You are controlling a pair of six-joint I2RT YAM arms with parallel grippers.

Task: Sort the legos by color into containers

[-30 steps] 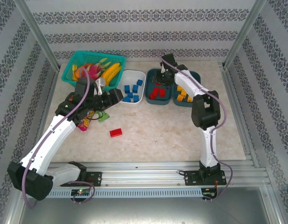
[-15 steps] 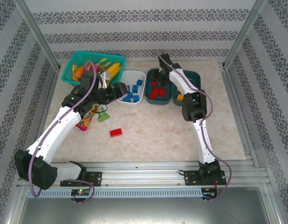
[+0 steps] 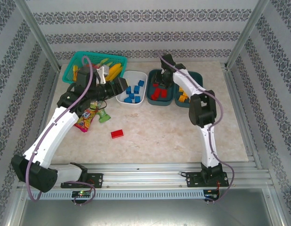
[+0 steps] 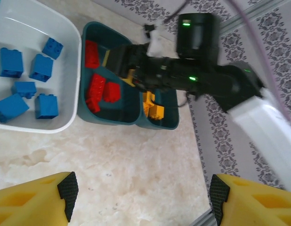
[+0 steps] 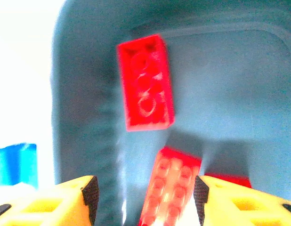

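Note:
Blue legos (image 3: 133, 92) lie in the white container (image 3: 141, 100), red legos (image 3: 158, 92) in the middle teal container (image 3: 150, 77), and yellow legos (image 3: 184, 97) in the right teal container (image 3: 198, 75). One red lego (image 3: 117, 133) lies alone on the table. My right gripper (image 3: 164, 80) (image 5: 145, 197) hangs open over the red container. Between its fingers is a blurred red lego (image 5: 171, 188), close to the right pad and apart from the left. Another red lego (image 5: 145, 89) lies below. My left gripper (image 3: 119, 87) (image 4: 143, 193) is open and empty beside the white container (image 4: 72, 61).
A turquoise basket (image 3: 118, 58) of fruit stands at the back left. A colourful snack bag (image 3: 86, 119) and a small green item (image 3: 103, 117) lie under the left arm. In the left wrist view the right arm (image 4: 197, 80) reaches over the teal containers. Metal posts frame the table.
The right gripper's jaws have spread apart and let go of the red lego over the middle teal container. The left arm has swung toward the back, nearer the white container.

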